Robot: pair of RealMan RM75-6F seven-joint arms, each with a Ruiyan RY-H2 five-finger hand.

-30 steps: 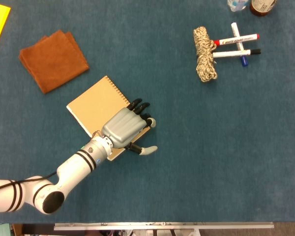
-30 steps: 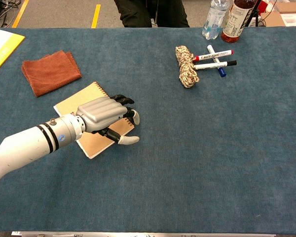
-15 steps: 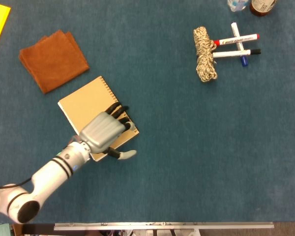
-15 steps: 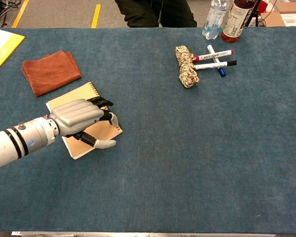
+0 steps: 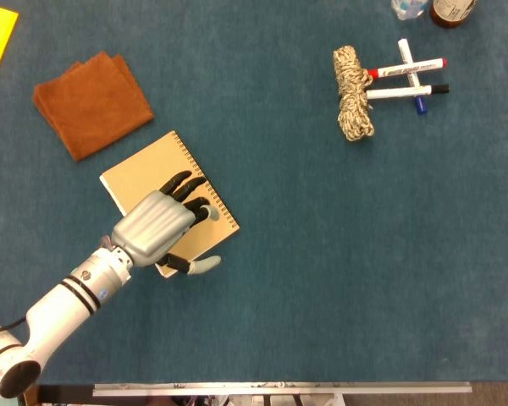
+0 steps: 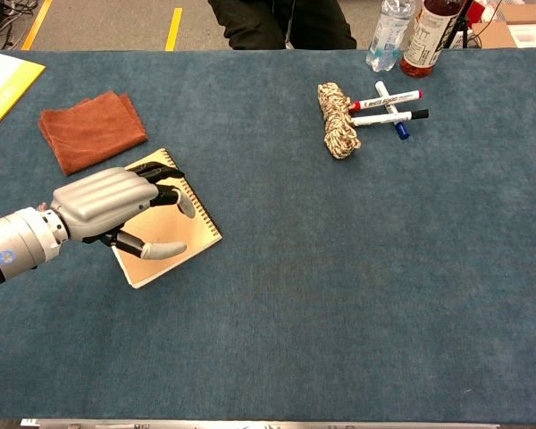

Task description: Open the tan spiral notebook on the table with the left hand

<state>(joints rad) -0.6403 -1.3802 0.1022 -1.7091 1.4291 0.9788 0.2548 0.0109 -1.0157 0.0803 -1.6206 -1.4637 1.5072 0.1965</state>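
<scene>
Tan cardboard-covered spiral notebook [image 5: 157,186] lies closed and turned at an angle on the blue table [image 5: 322,254], toward its left side, with the wire binding along the edge that faces the middle of the table. The left hand [image 5: 157,227], grey-backed with dark fingers [image 5: 179,183], sits over the notebook's near half, palm down, fingers spread across the cover and the thumb reaching out past the near corner. It grips nothing; from the chest view the fingertips seem to hover just over or barely touch the cover, and which of the two is hard to tell. A folded rust-brown cloth [image 5: 91,103] lies just beyond the notebook toward the far left corner. Near the far right corner a coiled bundle of speckled rope [image 5: 354,105] touches a small pile of crossed white marker pens [image 5: 409,78].
</scene>
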